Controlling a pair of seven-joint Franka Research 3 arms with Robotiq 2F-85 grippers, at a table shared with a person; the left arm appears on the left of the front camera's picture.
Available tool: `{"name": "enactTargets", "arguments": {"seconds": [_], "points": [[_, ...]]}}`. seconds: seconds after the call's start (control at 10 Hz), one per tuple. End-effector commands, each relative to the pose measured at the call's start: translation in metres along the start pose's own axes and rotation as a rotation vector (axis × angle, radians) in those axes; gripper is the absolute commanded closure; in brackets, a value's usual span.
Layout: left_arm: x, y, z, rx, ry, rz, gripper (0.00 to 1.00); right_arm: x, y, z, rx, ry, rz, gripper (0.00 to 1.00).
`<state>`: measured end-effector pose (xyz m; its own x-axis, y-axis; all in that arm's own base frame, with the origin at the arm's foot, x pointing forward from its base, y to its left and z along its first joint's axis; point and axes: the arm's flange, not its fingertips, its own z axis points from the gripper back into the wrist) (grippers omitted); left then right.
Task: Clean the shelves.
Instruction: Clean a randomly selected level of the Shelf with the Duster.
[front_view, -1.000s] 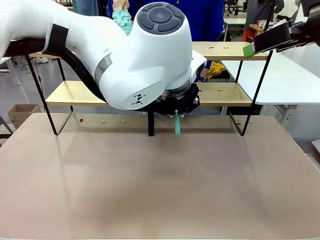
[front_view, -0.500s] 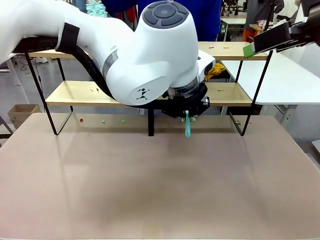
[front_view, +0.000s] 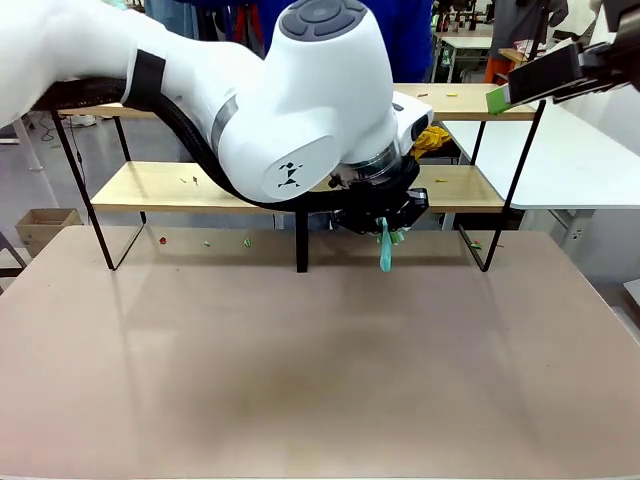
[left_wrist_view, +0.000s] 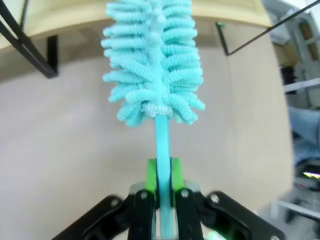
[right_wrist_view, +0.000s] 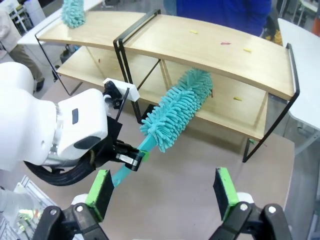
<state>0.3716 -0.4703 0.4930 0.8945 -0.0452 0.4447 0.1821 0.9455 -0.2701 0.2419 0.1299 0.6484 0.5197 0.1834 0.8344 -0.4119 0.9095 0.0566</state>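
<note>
Left arm (front_view: 300, 110) hides the shelves (front_view: 150, 185) midway; duster (left_wrist_view: 155, 65) tip cropped

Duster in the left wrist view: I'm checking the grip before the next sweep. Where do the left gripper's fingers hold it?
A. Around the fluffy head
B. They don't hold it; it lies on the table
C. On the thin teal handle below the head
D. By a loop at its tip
C: the left gripper has its green-padded fingers pinched on the thin teal handle of the duster, with the fluffy head beyond them.
</note>
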Motion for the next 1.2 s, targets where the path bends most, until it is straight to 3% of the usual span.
{"name": "enactTargets", "arguments": {"seconds": [0.0, 0.5, 0.7, 1.1], "points": [[-0.004, 0.001, 0.001, 0.007, -0.012, -0.012, 0.87, 0.0, 0.001, 0.0, -0.006, -0.003, -0.012, 0.0], [-0.003, 0.0, 0.003, 0.005, -0.002, -0.004, 0.87, 0.0, 0.001, 0.0, -0.006, -0.003, -0.012, 0.0], [0.01, -0.008, 0.001, -0.044, -0.084, -0.008, 0.87, 0.0, 0.001, 0.0, -0.006, -0.003, -0.012, 0.0], [0.02, -0.021, -0.014, -0.04, -0.043, -0.056, 0.87, 0.0, 0.001, 0.0, -0.006, -0.003, -0.012, 0.0]]}}
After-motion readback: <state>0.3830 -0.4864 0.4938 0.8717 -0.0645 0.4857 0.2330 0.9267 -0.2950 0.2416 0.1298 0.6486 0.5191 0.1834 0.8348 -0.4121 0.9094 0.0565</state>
